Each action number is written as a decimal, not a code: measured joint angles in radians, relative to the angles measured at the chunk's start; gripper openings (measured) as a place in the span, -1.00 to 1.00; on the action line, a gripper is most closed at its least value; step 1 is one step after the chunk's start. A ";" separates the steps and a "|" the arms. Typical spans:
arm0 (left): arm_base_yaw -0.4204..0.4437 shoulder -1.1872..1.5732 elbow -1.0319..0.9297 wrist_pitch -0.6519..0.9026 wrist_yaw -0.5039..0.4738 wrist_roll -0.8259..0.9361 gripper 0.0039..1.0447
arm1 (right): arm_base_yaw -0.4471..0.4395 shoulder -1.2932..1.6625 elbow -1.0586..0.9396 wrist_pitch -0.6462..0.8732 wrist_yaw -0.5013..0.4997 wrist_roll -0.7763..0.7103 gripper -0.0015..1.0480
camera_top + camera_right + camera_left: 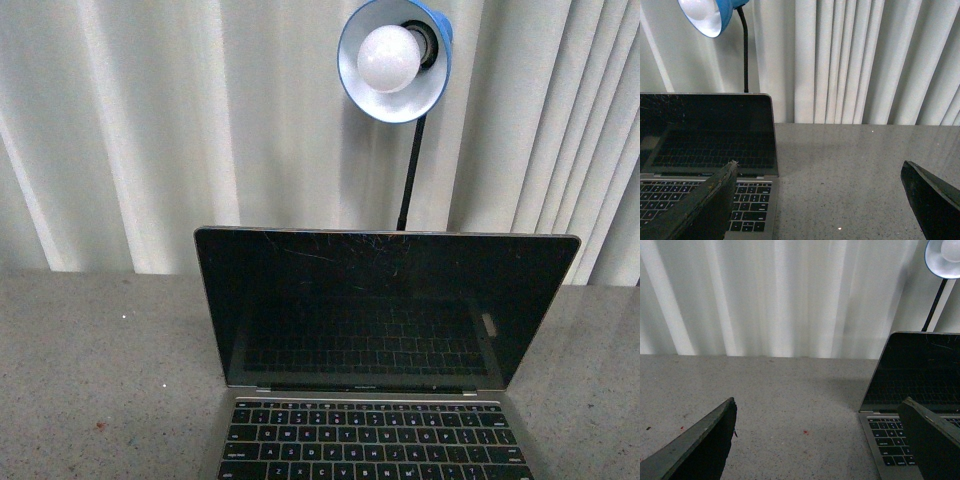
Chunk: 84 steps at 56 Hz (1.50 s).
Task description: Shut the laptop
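Note:
The laptop (380, 330) stands open on the grey table, its scratched black screen upright and facing me, black keys below. Neither arm shows in the front view. In the left wrist view the laptop (912, 385) lies to one side; my left gripper (820, 412) is open and empty over bare table beside the laptop's left edge, one finger (930, 440) in front of the keyboard. In the right wrist view the laptop (710, 135) shows too; my right gripper (820, 172) is open and empty over the table beside its right edge.
A blue desk lamp (395, 60) with a white bulb stands on a black stem behind the screen. A pale pleated curtain (150, 130) closes off the back. The speckled grey table (90, 370) stretches to both sides of the laptop.

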 joint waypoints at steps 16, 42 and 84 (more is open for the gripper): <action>0.000 0.000 0.000 0.000 0.000 0.000 0.87 | 0.000 0.000 0.000 0.000 0.000 0.000 0.86; -0.127 0.469 0.098 0.136 -0.294 -0.248 0.87 | -0.058 0.544 0.086 0.322 0.077 0.077 0.86; -0.219 1.562 1.013 0.458 0.159 0.639 0.87 | -0.122 1.656 1.171 0.261 -0.291 -0.698 0.86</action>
